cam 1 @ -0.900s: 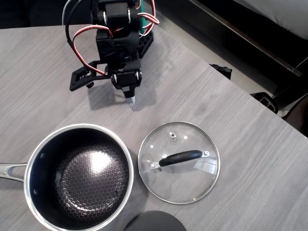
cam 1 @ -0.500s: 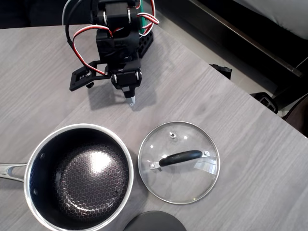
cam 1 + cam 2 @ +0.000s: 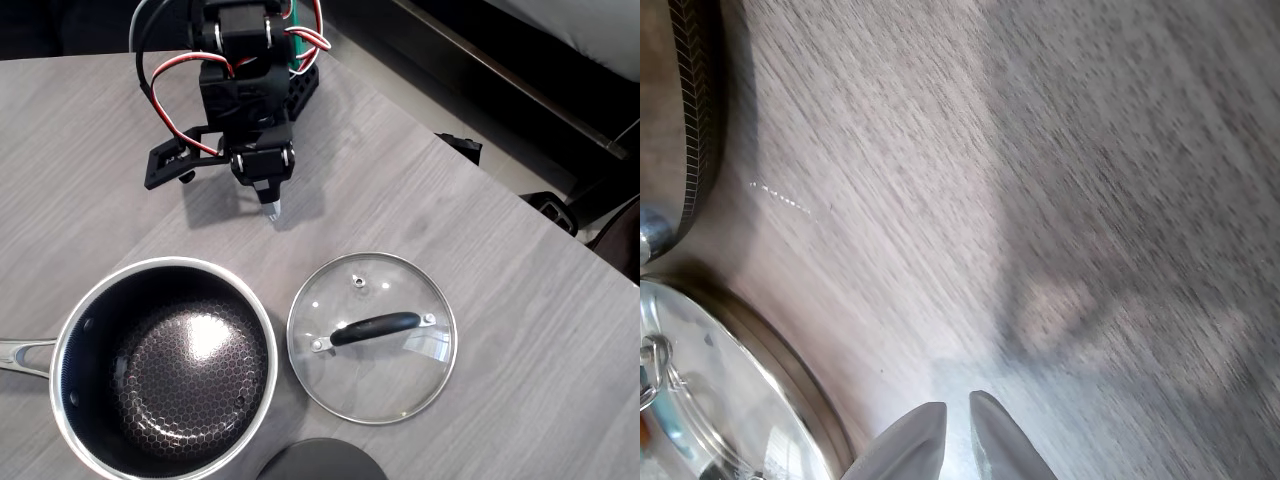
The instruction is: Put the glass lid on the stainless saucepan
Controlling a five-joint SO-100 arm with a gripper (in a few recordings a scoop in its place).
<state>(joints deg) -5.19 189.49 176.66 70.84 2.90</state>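
Saucepan [image 3: 165,368]: set open at the table's [image 3: 480,230] front-left corner, nothing placed on it.
Claw [image 3: 271,209]: parked near the table's back edge, well apart from both items; fingertips seen nearly together in the wrist view, nothing held.
Glass lid [image 3: 371,337]: laid flat just right of the saucepan, by the front edge.
Progress: nothing done; lid to be grasped, lifted, placed.

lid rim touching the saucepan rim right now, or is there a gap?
Apart. The overhead view shows a strip of bare table between the glass lid and the stainless saucepan; the lid lies flat beside the pan, to its right.
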